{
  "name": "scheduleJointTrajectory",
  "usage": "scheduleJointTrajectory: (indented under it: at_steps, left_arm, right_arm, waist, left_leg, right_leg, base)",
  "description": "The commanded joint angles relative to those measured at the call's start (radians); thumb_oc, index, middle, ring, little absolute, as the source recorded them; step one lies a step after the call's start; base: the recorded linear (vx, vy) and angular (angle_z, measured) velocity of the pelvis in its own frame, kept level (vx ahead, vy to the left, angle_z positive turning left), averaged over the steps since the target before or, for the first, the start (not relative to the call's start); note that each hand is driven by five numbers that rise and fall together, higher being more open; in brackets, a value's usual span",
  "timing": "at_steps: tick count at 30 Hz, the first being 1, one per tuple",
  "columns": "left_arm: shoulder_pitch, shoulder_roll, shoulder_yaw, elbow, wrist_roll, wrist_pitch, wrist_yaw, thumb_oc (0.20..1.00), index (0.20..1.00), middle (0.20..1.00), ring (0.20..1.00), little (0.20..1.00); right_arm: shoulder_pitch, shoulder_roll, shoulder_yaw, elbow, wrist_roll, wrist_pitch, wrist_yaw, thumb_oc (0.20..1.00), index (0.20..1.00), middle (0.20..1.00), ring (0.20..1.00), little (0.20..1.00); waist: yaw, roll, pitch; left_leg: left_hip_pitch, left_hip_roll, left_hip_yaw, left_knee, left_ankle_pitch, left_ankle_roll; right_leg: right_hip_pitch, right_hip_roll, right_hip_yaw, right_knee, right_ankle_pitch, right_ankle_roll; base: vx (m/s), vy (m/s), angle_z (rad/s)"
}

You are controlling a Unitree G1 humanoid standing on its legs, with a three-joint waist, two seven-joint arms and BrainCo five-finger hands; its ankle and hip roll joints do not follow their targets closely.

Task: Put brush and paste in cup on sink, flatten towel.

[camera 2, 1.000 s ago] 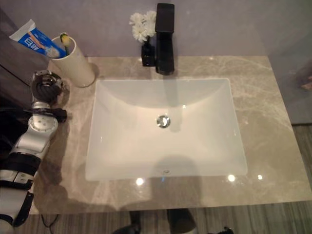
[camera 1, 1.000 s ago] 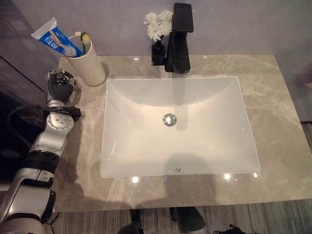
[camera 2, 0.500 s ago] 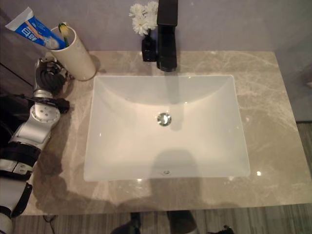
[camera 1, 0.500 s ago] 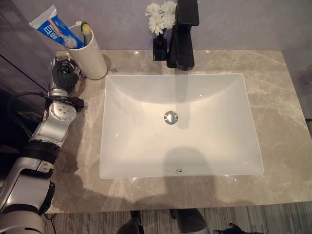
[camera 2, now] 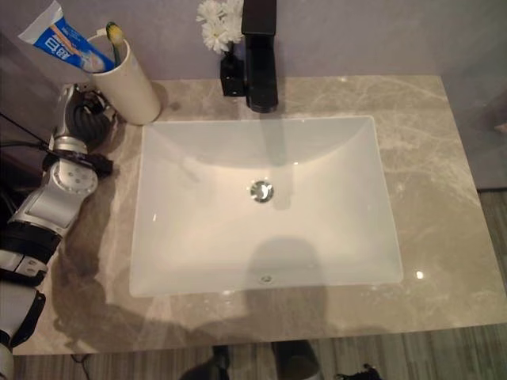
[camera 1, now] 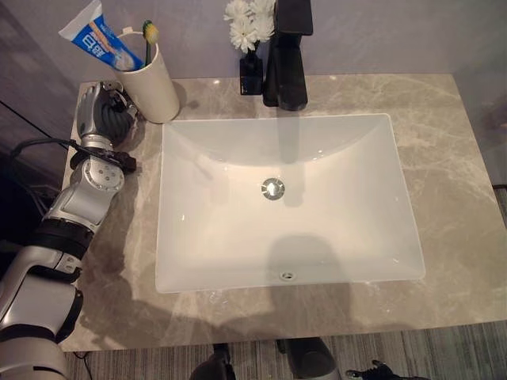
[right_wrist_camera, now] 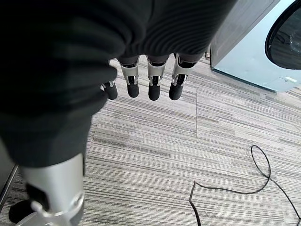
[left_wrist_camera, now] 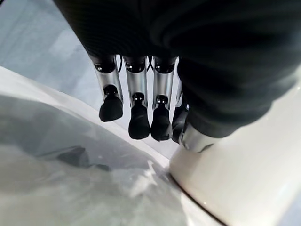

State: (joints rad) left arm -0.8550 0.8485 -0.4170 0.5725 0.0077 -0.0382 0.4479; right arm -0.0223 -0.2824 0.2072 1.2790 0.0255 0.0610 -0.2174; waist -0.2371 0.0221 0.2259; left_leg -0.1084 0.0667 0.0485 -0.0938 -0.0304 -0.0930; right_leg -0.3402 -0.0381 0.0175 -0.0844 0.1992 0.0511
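The left hand (camera 1: 101, 119) is above the worktop (camera 1: 444, 174) just beside the cup (camera 1: 156, 85), fingers (left_wrist_camera: 139, 123) curled and holding it. The toothbrush (camera 1: 147, 39) and toothpaste (camera 1: 101, 46) are standing in the cup, leaning away from the sink (camera 1: 190, 261). The right hand (right_wrist_camera: 141, 75) is hanging loose over the floor (right_wrist_camera: 188, 155).

cream cup (camera 1: 156, 83), blue-white paste (camera 1: 99, 43), black faucet (camera 1: 287, 55)

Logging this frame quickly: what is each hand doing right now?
Left hand: nearly closed, fingers curled beside the cup, holding it.
Right hand: open, fingers straight over the floor, holding nothing.
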Motion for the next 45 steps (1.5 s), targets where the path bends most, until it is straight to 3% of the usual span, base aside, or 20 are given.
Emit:
scheduleJointTrajectory:
  at_steps: [1, 20, 29, 39, 45]
  left_arm:
    - [-0.059, -0.039, -0.023, 0.029, 0.02, -0.014, 0.002, 0.2, 0.2, 0.2, 0.2, 0.2]
    - [-0.073, -0.131, -0.044, 0.025, 0.021, -0.021, -0.004, 0.2, 0.2, 0.2, 0.2, 0.2]
    - [-0.04, -0.162, -0.01, 0.038, 0.041, -0.003, 0.022, 0.2, 0.2, 0.2, 0.2, 0.2]
    - [0.176, -0.185, 0.139, -0.066, 0.025, 0.003, 0.034, 0.2, 0.2, 0.2, 0.2, 0.2]
    - [0.386, -0.162, 0.25, -0.273, 0.03, -0.037, 0.0, 0.2, 0.2, 0.2, 0.2, 0.2]
  right_arm:
    - [0.002, -0.015, 0.024, 0.018, 0.031, 0.001, -0.025, 1.0, 1.0, 1.0, 1.0, 1.0]
    - [0.006, -0.031, 0.019, 0.023, 0.032, -0.002, -0.037, 1.0, 1.0, 1.0, 1.0, 1.0]
    - [0.008, -0.025, 0.021, 0.028, 0.04, -0.007, -0.042, 1.0, 1.0, 1.0, 1.0, 1.0]
    - [0.019, -0.024, -0.019, 0.053, 0.023, 0.014, -0.028, 1.0, 1.0, 1.0, 1.0, 1.0]
    - [0.018, -0.019, -0.054, 0.071, 0.008, 0.023, -0.003, 1.0, 1.0, 1.0, 1.0, 1.0]
  waist:
    - [-0.042, 0.013, -0.002]
    - [-0.077, 0.033, -0.016]
    - [-0.071, 0.034, -0.02]
    - [-0.035, 0.019, -0.064]
    - [0.011, 0.0, -0.105]
  left_leg:
    - [0.067, -0.043, 0.04, 0.006, -0.032, 0.0]
    - [0.085, -0.022, 0.076, 0.006, -0.036, -0.014]
    - [0.096, -0.02, 0.076, 0.006, -0.038, -0.012]
    - [0.142, -0.02, 0.047, 0.006, -0.054, -0.002]
    - [0.17, -0.03, 0.019, 0.006, -0.06, 0.012]
  right_leg:
    - [-0.097, -0.037, 0.045, 0.169, -0.083, 0.097]
    - [-0.103, -0.002, 0.066, 0.176, -0.097, 0.085]
    - [-0.094, 0.003, 0.064, 0.18, -0.099, 0.083]
    - [-0.021, -0.009, 0.045, 0.16, -0.107, 0.083]
    - [0.048, -0.024, 0.018, 0.128, -0.1, 0.085]
  base:
    - [0.01, -0.024, -0.08]
    - [0.01, -0.021, -0.07]
    - [0.0, 0.0, 0.0]
    - [0.01, 0.001, 0.0]
    - [-0.01, 0.036, 0.15]
